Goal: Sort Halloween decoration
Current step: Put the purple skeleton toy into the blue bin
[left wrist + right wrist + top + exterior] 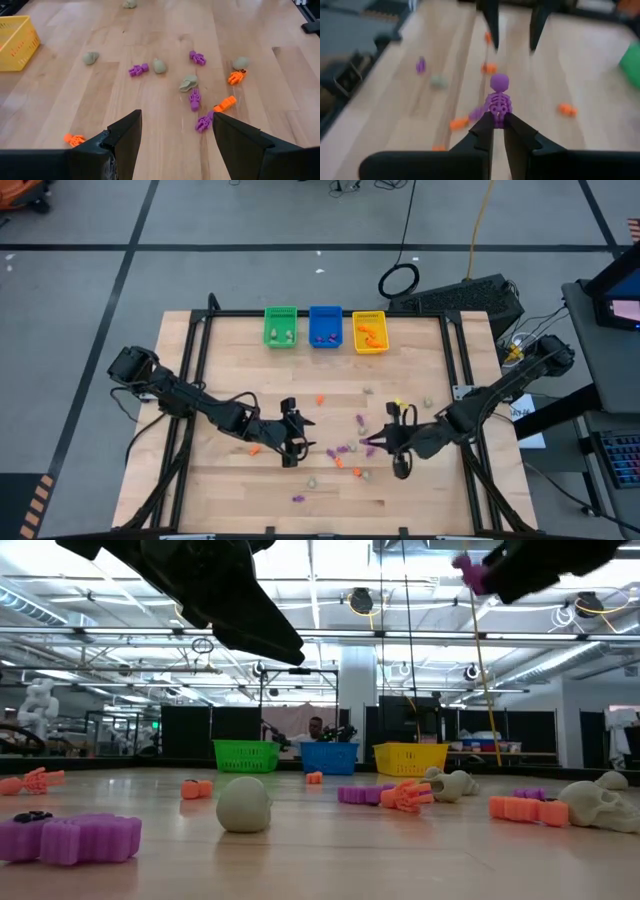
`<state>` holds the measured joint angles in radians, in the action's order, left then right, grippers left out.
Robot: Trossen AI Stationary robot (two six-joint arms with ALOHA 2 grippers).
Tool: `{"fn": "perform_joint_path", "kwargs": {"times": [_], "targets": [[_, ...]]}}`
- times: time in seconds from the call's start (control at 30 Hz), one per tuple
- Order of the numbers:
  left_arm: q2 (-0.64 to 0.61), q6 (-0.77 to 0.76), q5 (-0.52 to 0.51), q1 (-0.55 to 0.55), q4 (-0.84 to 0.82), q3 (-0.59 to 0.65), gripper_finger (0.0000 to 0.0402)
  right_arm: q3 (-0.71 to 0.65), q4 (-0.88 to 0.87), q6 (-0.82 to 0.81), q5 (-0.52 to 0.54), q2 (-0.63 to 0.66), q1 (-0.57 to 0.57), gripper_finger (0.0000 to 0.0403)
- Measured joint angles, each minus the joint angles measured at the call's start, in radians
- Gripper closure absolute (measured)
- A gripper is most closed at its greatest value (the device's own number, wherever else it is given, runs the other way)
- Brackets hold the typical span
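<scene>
Small orange, purple and pale beige Halloween trinkets [345,450] lie scattered on the wooden table's middle, between my two grippers. My right gripper [498,122] is shut on a purple skeleton [498,99] and hangs high above the table right of centre [372,443]; the low view shows the skeleton [468,570] well above the wood. My left gripper [175,122] stands open left of centre [292,436], above bare wood, with nothing between its fingers. Purple pieces [195,99], a beige skull [188,82] and orange pieces [225,103] lie beyond it. My right gripper pinches the purple skeleton by its lower end [497,116], between the two fingertips. The ribs and the head stick out beyond the fingers, along the line in which they point. The fingers slant downward toward the table's left. The skeleton is lifted clear of the table.
Three small bins stand in a row at the table's far edge: green [281,326], blue [325,326] and yellow [370,332], each with a few pieces inside. Black frame rails [195,370] run along the table's left and right sides.
</scene>
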<state>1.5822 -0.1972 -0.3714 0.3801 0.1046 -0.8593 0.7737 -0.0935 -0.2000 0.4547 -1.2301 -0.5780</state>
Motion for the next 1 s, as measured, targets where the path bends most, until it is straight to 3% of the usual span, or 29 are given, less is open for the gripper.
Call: {"fn": "perform_joint_path", "kwargs": {"times": [0.2, 0.47, 1.0], "targets": [[0.000, 0.000, 0.000, 0.002, 0.001, 0.000, 0.0159, -0.130, 0.385, 0.139, 0.017, 0.014, 0.007, 0.0381], [0.000, -0.005, 0.000, 0.002, 0.017, 0.000, 0.0159, -0.308, 0.908, 0.184, 0.017, -0.033, 0.016, 0.0381], [0.000, -0.008, 0.000, 0.002, 0.075, 0.000, 0.0159, -0.342, 1.078, 0.229, 0.017, -0.083, 0.016, 0.0381]]}}
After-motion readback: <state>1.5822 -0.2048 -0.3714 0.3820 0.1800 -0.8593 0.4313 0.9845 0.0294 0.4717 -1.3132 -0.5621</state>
